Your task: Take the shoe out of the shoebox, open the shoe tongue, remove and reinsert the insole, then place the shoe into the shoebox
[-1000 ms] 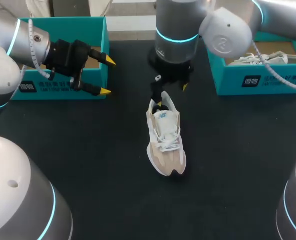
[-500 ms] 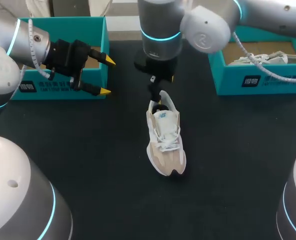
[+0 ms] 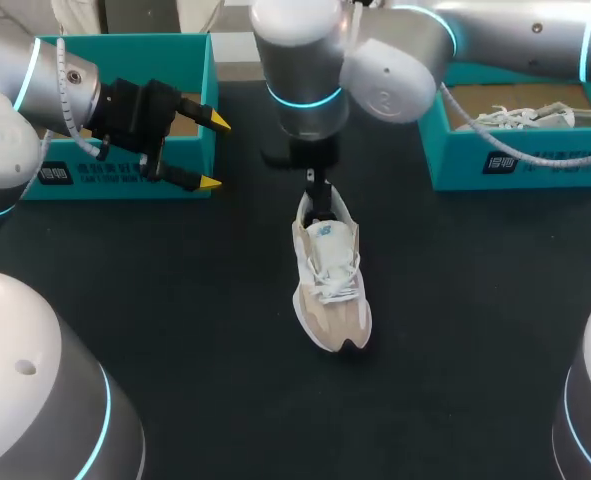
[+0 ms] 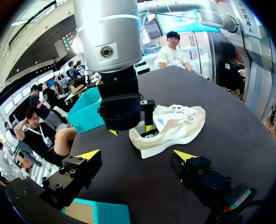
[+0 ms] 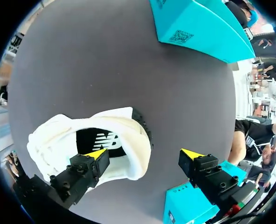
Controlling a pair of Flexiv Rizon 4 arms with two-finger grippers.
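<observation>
A beige and white shoe lies on the black table, heel toward the back. My right gripper hangs open just above the heel. In the right wrist view one finger of the right gripper is over the shoe's opening and dark insole, the other outside the heel rim. My left gripper stands open and empty in front of the left teal shoebox. From the left wrist view, the left gripper faces the shoe, well short of it.
A second teal shoebox at the back right holds another white shoe. The right arm's wide body hangs over the table's back middle. Bare black table lies around the shoe and toward the front.
My right arm has swung leftward above the shoe's heel, its gripper staying over the heel opening. The left arm and the shoe have not moved.
</observation>
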